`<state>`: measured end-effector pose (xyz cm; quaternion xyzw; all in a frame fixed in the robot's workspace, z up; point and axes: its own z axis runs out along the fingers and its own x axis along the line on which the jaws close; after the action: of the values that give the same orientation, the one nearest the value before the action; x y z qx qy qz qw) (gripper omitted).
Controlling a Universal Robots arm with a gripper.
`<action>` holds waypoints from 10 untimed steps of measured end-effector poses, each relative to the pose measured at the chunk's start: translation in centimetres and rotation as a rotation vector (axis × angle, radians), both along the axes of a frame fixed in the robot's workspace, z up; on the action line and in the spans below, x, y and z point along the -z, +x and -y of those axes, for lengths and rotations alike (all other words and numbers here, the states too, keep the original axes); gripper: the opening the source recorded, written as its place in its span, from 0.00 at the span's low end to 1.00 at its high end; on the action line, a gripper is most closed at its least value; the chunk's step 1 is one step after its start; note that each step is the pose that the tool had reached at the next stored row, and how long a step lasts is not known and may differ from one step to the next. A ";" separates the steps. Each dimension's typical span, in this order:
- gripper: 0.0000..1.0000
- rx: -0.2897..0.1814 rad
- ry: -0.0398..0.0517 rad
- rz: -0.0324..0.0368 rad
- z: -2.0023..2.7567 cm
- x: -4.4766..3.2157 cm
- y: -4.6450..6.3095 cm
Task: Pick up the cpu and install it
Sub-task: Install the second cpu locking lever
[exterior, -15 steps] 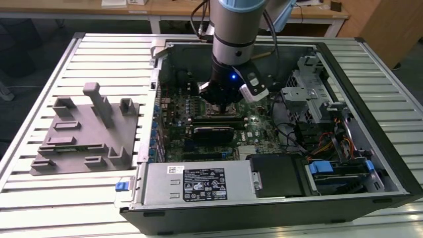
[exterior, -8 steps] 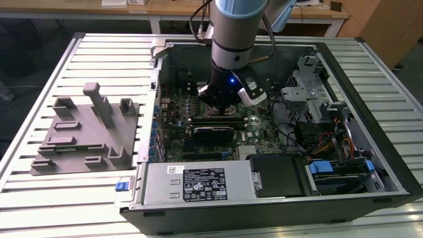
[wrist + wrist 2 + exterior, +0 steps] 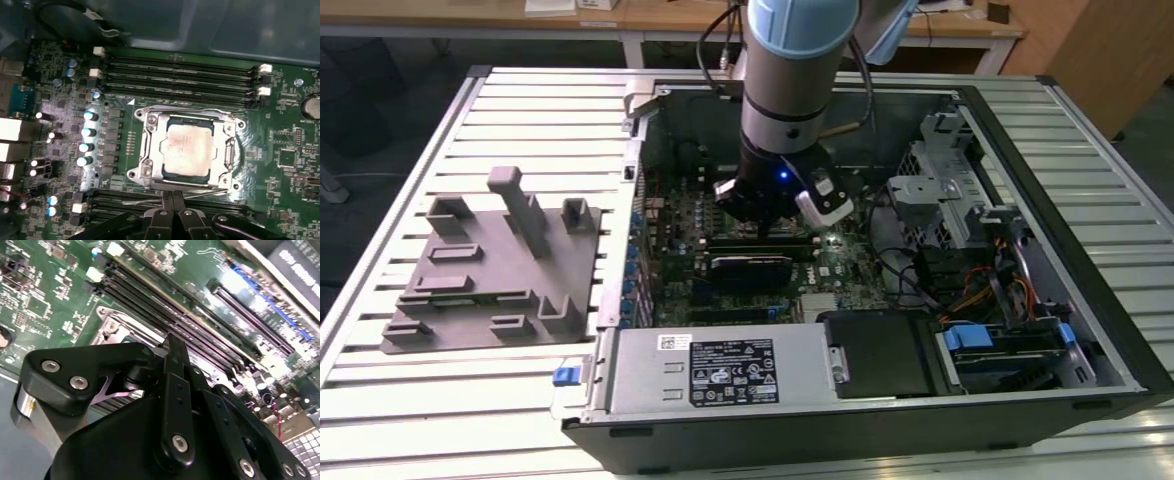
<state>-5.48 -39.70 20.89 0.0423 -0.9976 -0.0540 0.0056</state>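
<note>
I see the flat square cpu [image 3: 186, 148] with its dull silver-grey metal top seated inside the silver metal socket frame [image 3: 145, 150] on the green motherboard [image 3: 285, 150]. My black gripper [image 3: 172, 202] hangs just above the board beside the socket, fingers pressed together, holding nothing. Off the exterior view's left sits the grey plastic fixture block [image 3: 494, 270].

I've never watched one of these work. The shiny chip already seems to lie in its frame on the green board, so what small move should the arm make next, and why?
Probably a short lift straight up. In the first wrist view the cpu lies flat inside the socket frame, and the gripper sits beside it holding nothing, so backing away seems safest.
</note>
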 end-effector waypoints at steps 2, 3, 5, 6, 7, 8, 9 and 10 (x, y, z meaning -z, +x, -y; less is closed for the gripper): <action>0.11 0.000 0.0052 -0.0001 0.18 0.01 -0.4; 0.11 0.000 0.0086 0.0000 0.24 0.02 -0.5; 0.11 0.000 0.0192 0.0000 0.34 0.04 -0.7; 0.11 0.000 0.0246 0.0000 0.39 0.06 -0.8; 0.11 0.000 0.0303 0.0001 0.46 0.08 -0.9; 0.11 0.000 0.0365 0.0000 0.53 0.09 -1.0; 0.11 0.000 0.0412 0.0000 0.61 0.11 -1.0; 0.11 0.000 0.0443 0.0001 0.70 0.13 -1.1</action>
<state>-6.56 -40.40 20.77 0.0425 -0.9962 -0.0760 0.0046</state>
